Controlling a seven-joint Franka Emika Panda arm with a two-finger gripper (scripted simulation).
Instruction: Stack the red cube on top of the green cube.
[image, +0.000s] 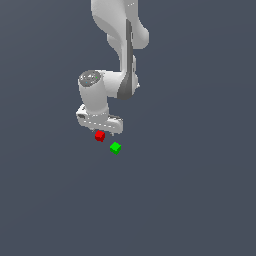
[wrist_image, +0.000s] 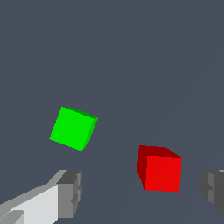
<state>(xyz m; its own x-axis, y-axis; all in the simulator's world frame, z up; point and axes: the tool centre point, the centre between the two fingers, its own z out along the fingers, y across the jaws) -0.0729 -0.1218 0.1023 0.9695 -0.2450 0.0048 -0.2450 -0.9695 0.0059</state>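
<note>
The red cube (image: 100, 135) lies on the dark tabletop (image: 190, 200), just under the white gripper (image: 101, 131). The green cube (image: 115, 148) sits near it, at about four o'clock from the red one in the exterior view, apart and not touching. In the wrist view the fingers (wrist_image: 70, 192) are spread wide and released, the red cube (wrist_image: 160, 169) between them, untouched. No writing or labels are legible.

My arm (image: 112, 55) is smooth, rounded white casing with dark grey joint seams; the gripper (wrist_image: 142, 194) has boxy grey fingertips (wrist_image: 70, 192).
</note>
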